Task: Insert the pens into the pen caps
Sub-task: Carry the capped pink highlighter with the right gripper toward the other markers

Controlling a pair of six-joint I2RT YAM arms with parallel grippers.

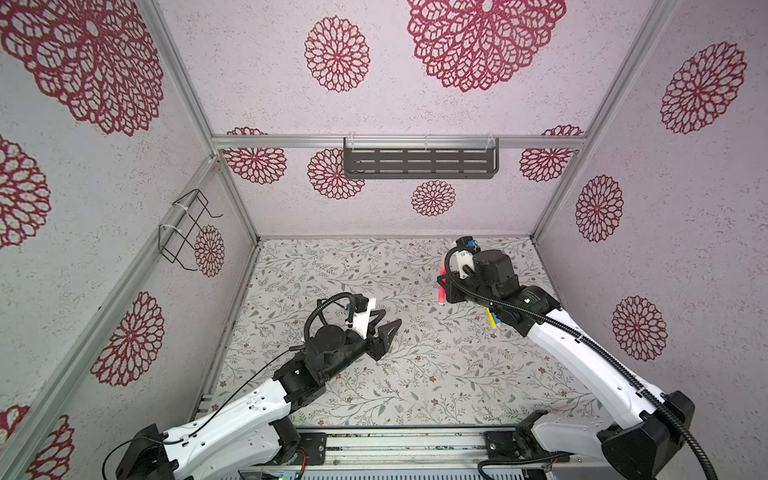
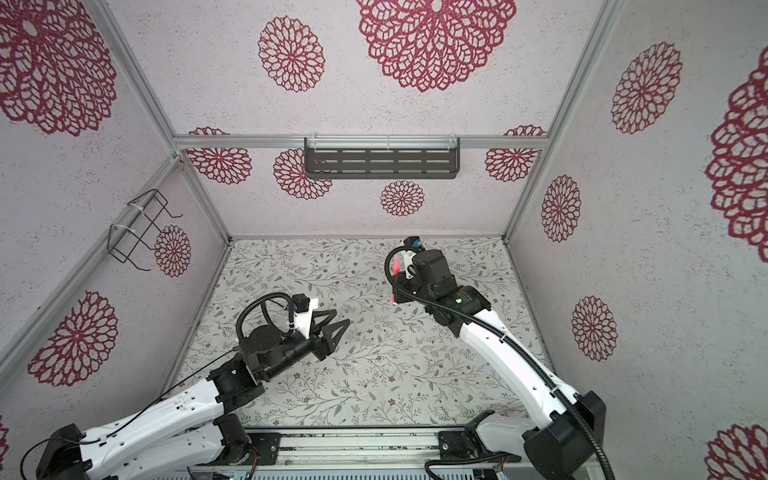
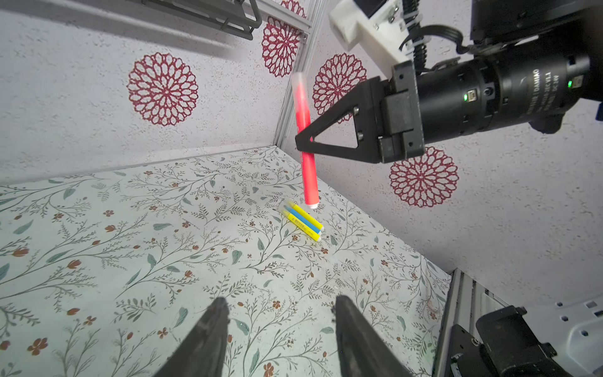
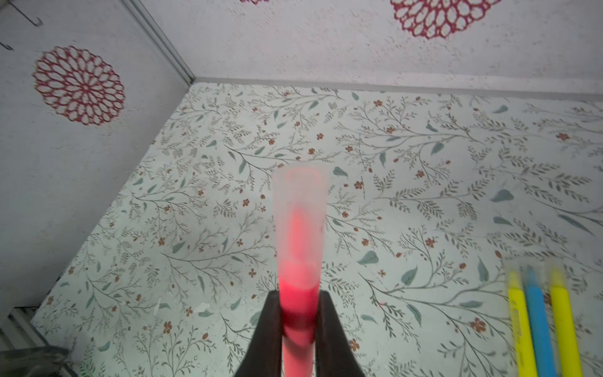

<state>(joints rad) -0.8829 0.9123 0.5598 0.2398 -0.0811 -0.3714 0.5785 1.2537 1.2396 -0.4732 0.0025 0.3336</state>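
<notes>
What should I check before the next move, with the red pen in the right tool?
1. Right tool shut on red pen: ok.
2. Cap over the red pen's upper end: ok. Fully seated: cannot tell.
3. Left tool open and empty: ok.
4. Blue pen between two yellow pens, lying on the mat, apart from the red pen: ok.
5. Caps on those three: cannot tell, too blurred.

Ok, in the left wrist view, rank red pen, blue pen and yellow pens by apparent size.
1. red pen: largest, though raised and likely nearer the camera.
2. blue pen and both yellow pens: look alike, unranked.
</notes>
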